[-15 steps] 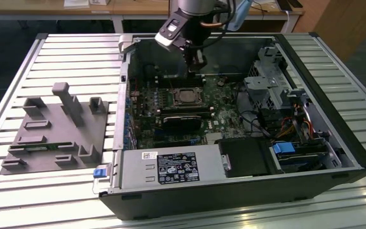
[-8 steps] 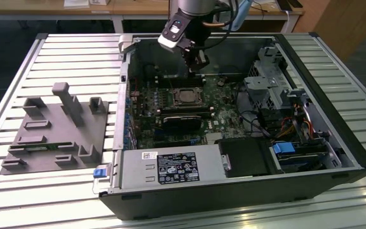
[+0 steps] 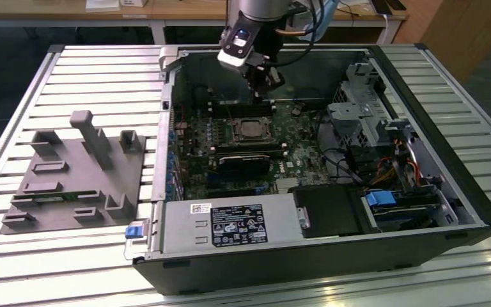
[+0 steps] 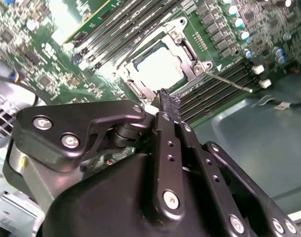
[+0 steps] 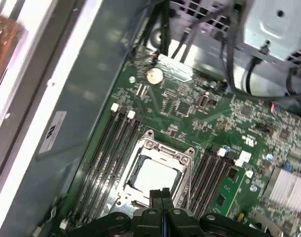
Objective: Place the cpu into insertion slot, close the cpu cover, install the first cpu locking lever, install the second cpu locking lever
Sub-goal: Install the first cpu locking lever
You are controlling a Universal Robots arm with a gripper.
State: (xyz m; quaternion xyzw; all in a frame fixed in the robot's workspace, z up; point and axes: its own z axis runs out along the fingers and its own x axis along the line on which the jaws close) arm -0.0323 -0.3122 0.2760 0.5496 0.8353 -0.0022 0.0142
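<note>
We see the fingers (image 4: 166,102) pressed together with nothing between them, shut, we judge, into one narrow tip for pushing small parts and not for grasping. The tip hangs just by the edge of the insertion slot (image 4: 134,88); we cannot tell whether it touches. The cpu (image 5: 155,174) lies flat in that slot near the middle of the green circuit board (image 5: 224,118), the cpu cover (image 5: 166,146) seemingly down around it, while a thin metal lever (image 4: 232,83) juts out beside the slot, apparently unlatched.
</note>
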